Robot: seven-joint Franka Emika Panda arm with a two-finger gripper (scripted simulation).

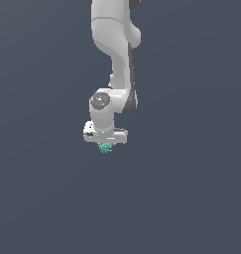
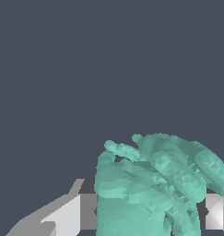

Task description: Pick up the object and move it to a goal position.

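**Teal object held in the hand, above a plain grey ground**

Exterior view, left to right: the exterior view's left side is only flat, dark grey-blue ground. Near the middle the white arm comes down from the top edge, bends at a joint with a grey round cap, and ends in the hand, which points straight down. The hand's white crossbar sits level, with a small dark slot at its end on the exterior view's left. Directly under the crossbar, touching it, is the object, a tiny teal lump that shows only partly, far smaller than the hand. The fingers cannot be made out here, as the object covers the spot where they would be. The exterior view's right side is again bare ground. Whether the object touches the ground or hangs over it cannot be told from this view

Wrist view: a pale grey finger lies against one flank of the object, and a second white finger shows at its other flank. The object fills the gap between them, a lumpy teal mass with rounded lobes and thin prongs sticking out. Both fingers meet its sides, so the hand is grasping the object. Behind it there is only the even grey ground
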